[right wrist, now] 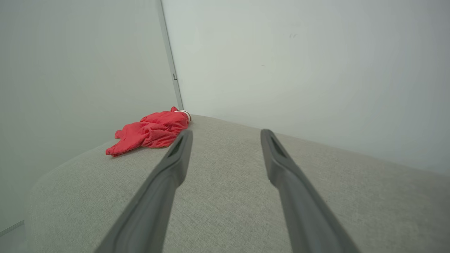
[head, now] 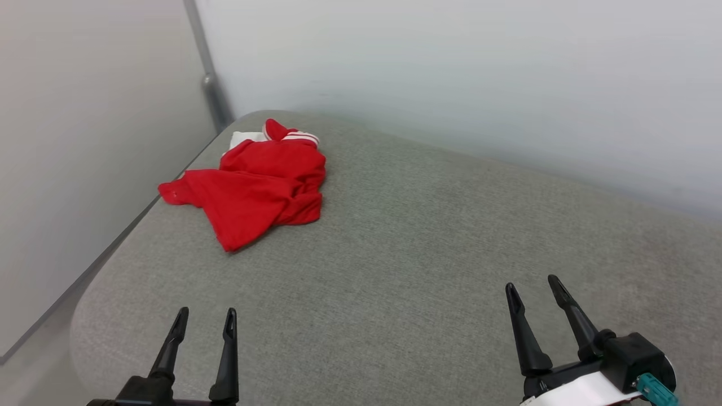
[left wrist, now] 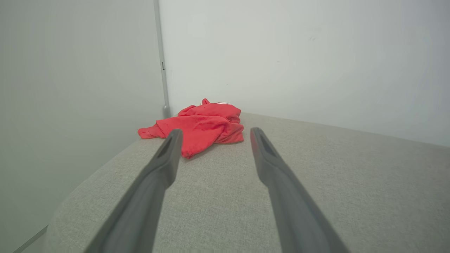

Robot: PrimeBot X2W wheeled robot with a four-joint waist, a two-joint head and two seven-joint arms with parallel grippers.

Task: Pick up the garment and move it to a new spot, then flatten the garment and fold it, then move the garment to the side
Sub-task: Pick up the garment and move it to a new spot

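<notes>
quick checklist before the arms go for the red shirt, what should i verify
1. The left gripper is open and holds nothing: ok.
2. The right gripper is open and holds nothing: ok.
3. The garment is in sight, bunched near the far left corner of the cushion: ok.
4. Bare cushion lies between both grippers and the garment: ok.
5. The garment is flat enough to fold: not ok, it is crumpled.
6. The garment's left tip lies fully on the cushion, not over its edge: cannot tell.

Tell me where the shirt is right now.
In the head view the shirt lies crumpled at the far left of the grey surface, near the corner post, well ahead of the left hand.
</notes>
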